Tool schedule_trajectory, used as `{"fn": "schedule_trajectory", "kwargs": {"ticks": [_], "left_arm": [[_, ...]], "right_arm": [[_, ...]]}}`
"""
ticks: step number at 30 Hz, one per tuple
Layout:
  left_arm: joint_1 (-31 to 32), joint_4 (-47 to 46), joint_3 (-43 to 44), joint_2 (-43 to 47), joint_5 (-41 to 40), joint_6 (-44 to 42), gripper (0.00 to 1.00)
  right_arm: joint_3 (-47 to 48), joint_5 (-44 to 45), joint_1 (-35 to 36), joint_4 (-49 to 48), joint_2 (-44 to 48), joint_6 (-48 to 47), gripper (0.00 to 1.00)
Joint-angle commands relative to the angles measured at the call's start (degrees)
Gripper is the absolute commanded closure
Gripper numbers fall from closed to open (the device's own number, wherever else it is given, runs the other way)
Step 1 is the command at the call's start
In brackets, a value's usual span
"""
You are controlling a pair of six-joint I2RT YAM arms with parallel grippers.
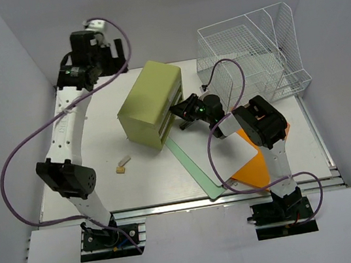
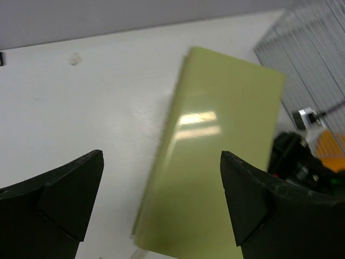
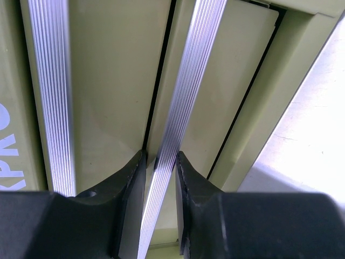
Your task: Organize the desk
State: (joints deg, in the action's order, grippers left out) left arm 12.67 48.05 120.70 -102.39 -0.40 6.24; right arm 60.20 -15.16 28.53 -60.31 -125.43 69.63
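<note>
Okay, right gripper [image 3: 160, 162] clamped on ribbed aluminium drawer handle [image 3: 188, 91], fingers nearly together, only rail between them. Left gripper [image 2: 160, 162] spread wide, holding nothing, raised near far-left corner. Desk [image 1: 97, 136] under everything, with olive drawer box [image 1: 151, 102] mid-desk toward far side. My worry: if I pull now, whole box slides instead of drawer, since nothing braces it. Thin slick rail could slip from pinch. Green sheet [image 1: 194, 168] near box front may get dragged.
</note>
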Motion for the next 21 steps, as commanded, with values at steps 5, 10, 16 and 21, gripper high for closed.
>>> {"fn": "schedule_trajectory", "kwargs": {"ticks": [5, 10, 16, 21], "left_arm": [[12.99, 12.84, 0.41, -3.51, 1.2, -3.26, 0.02], [17.74, 15.58, -0.82, -5.8, -9.5, -2.2, 0.02], [23.98, 13.74, -7.67, -5.37, -20.07, -1.93, 0.02], [24.77, 11.01, -10.66, -5.8, -21.27, -2.9, 0.02]], "right_arm": [[-0.35, 1.18, -0.32, 6.0, 1.76, -4.5, 1.0], [-0.7, 1.01, -0.32, 6.7, 2.38, -4.76, 1.0], [-0.97, 1.01, -0.32, 6.96, 2.47, -4.94, 1.0], [-1.32, 1.18, -0.32, 6.88, 2.38, -4.59, 1.0]]}}
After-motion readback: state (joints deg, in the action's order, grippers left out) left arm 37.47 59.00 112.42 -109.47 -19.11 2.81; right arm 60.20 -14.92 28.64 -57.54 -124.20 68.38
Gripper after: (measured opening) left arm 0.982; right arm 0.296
